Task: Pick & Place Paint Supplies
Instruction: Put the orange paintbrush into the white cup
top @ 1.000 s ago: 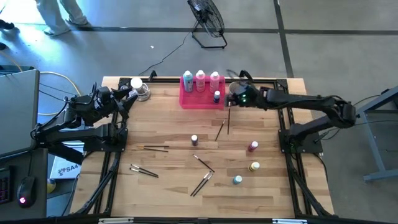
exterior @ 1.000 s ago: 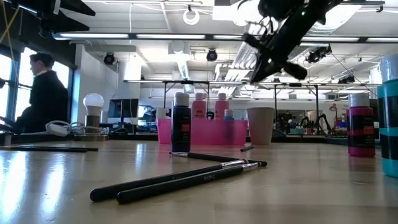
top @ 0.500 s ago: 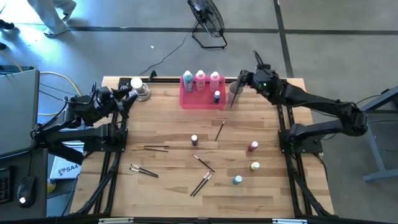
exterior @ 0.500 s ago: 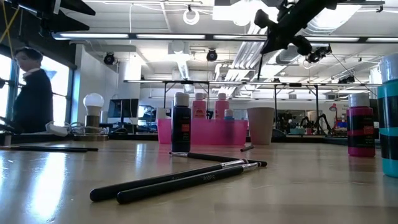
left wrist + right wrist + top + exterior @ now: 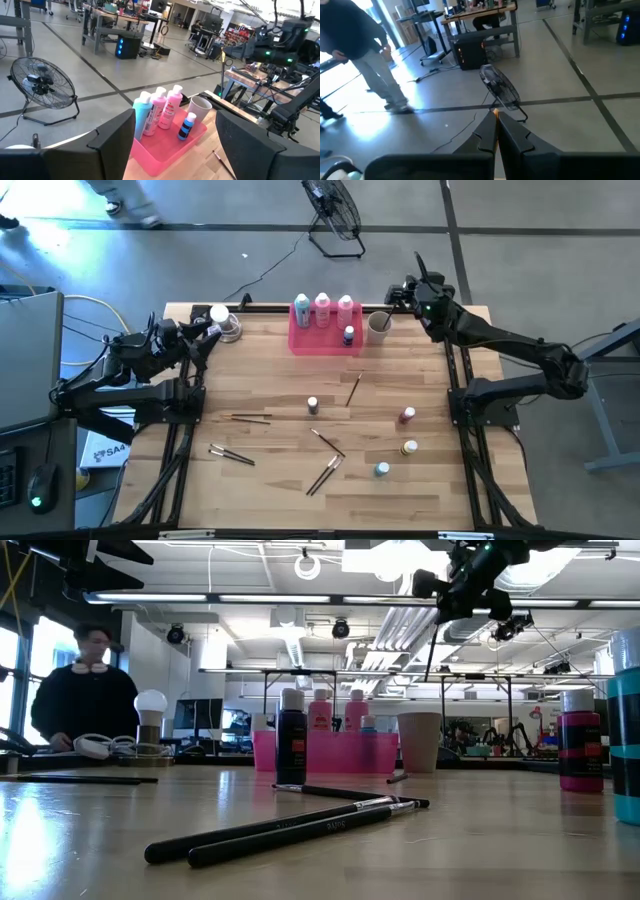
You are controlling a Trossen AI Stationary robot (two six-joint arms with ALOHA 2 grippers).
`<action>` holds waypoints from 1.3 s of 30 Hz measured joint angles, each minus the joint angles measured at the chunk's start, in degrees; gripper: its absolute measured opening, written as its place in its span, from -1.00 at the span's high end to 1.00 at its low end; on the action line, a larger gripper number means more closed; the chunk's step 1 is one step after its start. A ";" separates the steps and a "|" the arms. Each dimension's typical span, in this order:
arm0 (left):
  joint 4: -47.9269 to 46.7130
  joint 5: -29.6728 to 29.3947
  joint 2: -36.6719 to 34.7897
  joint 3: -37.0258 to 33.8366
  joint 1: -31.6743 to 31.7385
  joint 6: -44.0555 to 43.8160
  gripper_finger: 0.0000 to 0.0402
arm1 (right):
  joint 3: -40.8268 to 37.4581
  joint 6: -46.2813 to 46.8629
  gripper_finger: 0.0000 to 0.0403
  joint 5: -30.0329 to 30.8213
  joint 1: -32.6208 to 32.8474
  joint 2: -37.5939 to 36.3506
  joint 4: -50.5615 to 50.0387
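The right hand [image 5: 413, 283], at the high view's upper right, pinches a thin brown paintbrush [image 5: 429, 650]; lower it vertically into the pale beige cup [image 5: 378, 327].

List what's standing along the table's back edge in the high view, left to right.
White bulb → pink tray holding teal bottle, two pink bottles, small blue bottle → beige cup → right pincer.

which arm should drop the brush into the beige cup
Right. Its end effector is shut on a paintbrush hanging above the beige cup. The left end effector waits at the far-left corner.
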 joint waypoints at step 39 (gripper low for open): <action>0.00 0.15 0.00 0.00 0.02 -0.04 -0.35 | -0.03 -5.89 0.98 3.06 -2.87 19.65 11.59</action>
